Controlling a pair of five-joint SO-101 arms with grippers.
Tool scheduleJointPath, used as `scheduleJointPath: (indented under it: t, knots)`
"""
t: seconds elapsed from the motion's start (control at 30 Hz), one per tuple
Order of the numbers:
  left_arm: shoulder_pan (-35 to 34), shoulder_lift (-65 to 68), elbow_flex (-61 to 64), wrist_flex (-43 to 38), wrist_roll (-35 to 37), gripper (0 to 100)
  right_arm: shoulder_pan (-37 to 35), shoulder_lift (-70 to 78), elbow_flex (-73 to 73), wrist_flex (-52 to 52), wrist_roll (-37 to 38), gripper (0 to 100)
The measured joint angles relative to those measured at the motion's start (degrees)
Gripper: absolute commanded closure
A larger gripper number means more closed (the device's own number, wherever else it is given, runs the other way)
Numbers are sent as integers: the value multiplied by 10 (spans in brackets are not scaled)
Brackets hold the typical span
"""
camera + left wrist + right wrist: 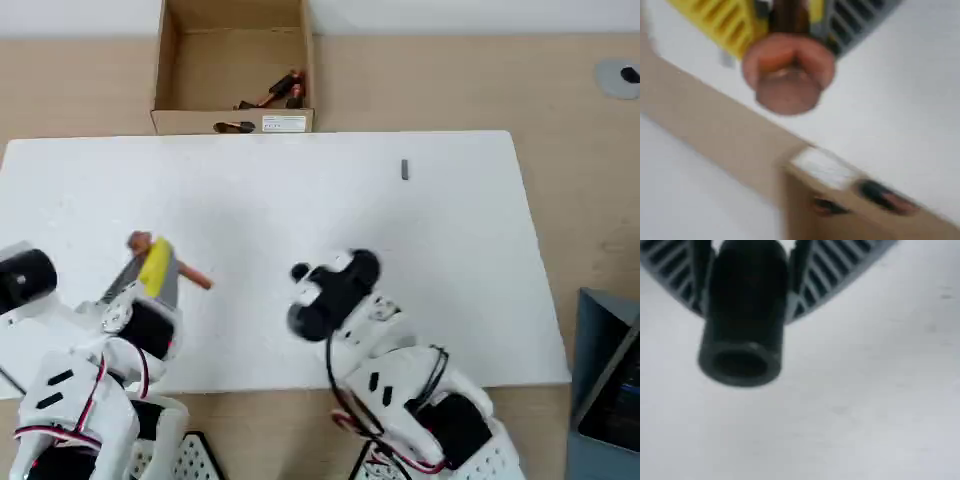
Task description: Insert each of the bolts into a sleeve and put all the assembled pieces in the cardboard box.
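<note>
The step in hand looks like the joining of one bolt and one sleeve, with each arm carrying a half. The left gripper [148, 268] is clamped narrowly on a copper-coloured bolt [787, 75], its yellow finger on one side of the shank and its grey finger on the other, and the head juts out past the fingertips. The right gripper [747, 270] is closed just as snugly on a black sleeve [742, 340], whose open bore points away from the fingers. Both held parts hang over the white board [300, 200], well apart from the cardboard box [180, 120] and across the board from it. The box already holds some assembled pieces [275, 95]. A small dark piece [404, 170] lies loose on the board, nearer the box than either gripper (too small to tell whether it is a bolt or a sleeve). The next move probably calls for lining the bolt's free end up with the sleeve's bore, pushing it straight in, then carrying the pair over to the box.
</note>
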Motion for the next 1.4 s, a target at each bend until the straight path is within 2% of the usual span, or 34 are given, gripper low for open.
scheduleJointPath:
  t: [0.2,0.47,0.77,1.03,1.17,1.4]
  knots:
    - [65,0,0,-70,11,998,-49,0,3,-10,0,989]
    - [130,0,0,-79,11,998,-52,0,3,-11,0,989]
    - [135,2,28,-81,-42,998,-52,0,3,-11,5,989]
    - [146,1,64,-125,-44,999,-52,0,3,-11,33,989]
    - [171,3,69,-127,-44,999,-52,0,3,-11,46,989]
    - [174,4,100,-127,-55,999,-54,0,3,-11,47,989]
